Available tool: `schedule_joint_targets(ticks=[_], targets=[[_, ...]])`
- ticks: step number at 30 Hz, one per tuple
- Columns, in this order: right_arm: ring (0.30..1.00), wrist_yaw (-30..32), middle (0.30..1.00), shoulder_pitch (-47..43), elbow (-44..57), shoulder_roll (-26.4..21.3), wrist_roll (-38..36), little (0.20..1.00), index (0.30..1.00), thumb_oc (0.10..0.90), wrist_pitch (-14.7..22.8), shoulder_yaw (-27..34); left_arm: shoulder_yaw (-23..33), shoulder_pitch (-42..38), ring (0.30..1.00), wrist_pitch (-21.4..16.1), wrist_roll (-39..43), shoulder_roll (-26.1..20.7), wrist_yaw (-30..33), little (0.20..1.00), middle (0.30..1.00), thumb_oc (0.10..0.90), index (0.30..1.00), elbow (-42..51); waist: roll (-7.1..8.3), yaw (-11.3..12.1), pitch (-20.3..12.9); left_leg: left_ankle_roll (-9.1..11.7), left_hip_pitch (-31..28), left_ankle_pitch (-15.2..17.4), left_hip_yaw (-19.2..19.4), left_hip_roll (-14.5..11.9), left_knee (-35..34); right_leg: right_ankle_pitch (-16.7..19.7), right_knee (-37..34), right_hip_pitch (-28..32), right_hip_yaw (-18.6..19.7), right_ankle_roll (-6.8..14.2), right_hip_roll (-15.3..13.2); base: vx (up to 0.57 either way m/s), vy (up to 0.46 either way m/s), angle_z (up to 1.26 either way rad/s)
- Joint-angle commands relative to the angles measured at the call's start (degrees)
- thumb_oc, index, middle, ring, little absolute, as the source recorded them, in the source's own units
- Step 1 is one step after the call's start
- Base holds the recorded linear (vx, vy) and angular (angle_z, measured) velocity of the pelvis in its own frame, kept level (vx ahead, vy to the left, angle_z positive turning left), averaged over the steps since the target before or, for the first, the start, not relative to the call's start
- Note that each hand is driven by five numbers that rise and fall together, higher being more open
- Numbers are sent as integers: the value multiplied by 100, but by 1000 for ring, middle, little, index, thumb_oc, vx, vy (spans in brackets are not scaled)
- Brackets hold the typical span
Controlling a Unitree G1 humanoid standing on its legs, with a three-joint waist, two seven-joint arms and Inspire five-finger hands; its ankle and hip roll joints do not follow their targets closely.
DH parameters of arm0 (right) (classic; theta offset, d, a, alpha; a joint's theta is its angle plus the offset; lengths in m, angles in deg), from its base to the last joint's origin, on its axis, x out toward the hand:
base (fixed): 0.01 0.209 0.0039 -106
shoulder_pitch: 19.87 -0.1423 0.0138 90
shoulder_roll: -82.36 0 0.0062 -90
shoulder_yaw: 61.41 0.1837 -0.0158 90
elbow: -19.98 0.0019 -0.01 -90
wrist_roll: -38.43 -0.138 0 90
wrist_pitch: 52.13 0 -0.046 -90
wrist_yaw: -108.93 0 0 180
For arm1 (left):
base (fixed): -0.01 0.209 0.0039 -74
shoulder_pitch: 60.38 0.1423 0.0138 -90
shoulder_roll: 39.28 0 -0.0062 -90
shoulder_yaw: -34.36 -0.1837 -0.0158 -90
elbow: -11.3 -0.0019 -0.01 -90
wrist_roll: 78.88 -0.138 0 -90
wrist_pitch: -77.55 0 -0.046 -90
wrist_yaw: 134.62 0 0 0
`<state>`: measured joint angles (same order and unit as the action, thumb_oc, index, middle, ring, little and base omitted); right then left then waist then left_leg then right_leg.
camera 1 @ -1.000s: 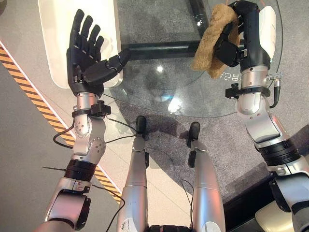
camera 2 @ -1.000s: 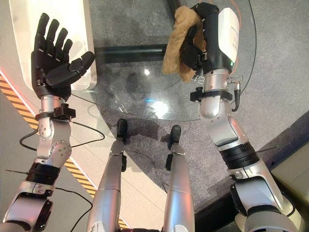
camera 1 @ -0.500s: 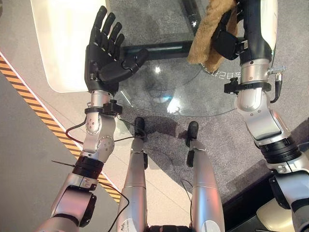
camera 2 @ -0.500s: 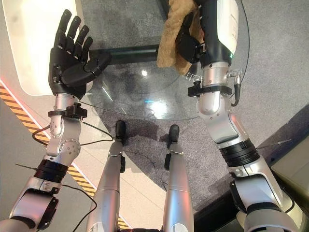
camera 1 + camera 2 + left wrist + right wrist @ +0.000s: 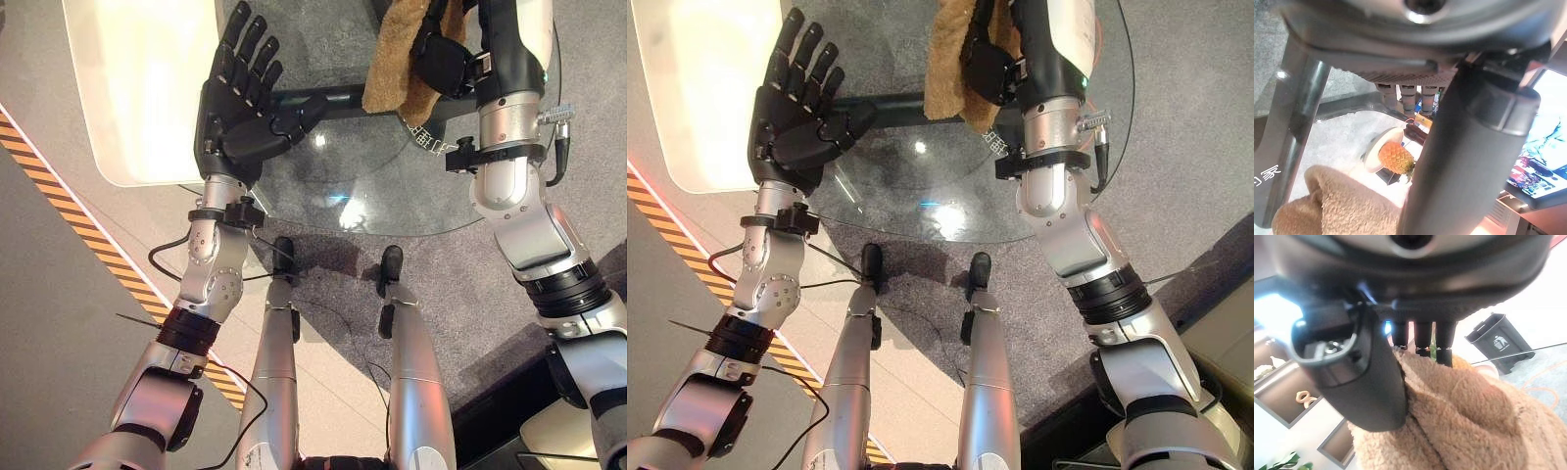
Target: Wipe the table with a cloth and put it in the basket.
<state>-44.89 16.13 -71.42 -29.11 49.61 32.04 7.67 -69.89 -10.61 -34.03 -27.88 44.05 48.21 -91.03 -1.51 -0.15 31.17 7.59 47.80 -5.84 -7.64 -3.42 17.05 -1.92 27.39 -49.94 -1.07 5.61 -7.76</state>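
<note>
Right robot hand (image 5: 446, 61) grips a tan cloth (image 5: 397, 69) above the glass surface (image 5: 392, 186); left robot hand (image 5: 245, 108) spread, empty. Left wrist view reveals a pineapple (image 5: 1396, 157).

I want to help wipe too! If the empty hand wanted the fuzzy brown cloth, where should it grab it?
Probably the loose end of the cloth hanging below the right hand, coming from the left hand's side. That part dangles free over the glass table.
</note>
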Motion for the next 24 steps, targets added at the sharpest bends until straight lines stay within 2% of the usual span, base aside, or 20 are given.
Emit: schedule_joint_targets(ticks=[1, 24], targets=[[300, 156, 300, -1259, 1124, 109, 164, 200, 300, 100, 673, 186, 70, -620, 900, -275, 61, 123, -407, 900, 900, 800, 900, 591, 113, 8, -138, -691, -460, 229, 632, 628, -241, -1, -715, 617, -188, -270, 752, 0, 0, 0], [300, -311, 300, -1629, 1300, 456, -163, 200, 300, 100, 784, -79, -211, -903, 900, -23, -70, 345, -443, 900, 900, 800, 900, 292, 83, -15, -138, -681, -487, 158, 628, 642, -282, 51, -782, 645, -198, -287, 741, 0, 0, 0]])
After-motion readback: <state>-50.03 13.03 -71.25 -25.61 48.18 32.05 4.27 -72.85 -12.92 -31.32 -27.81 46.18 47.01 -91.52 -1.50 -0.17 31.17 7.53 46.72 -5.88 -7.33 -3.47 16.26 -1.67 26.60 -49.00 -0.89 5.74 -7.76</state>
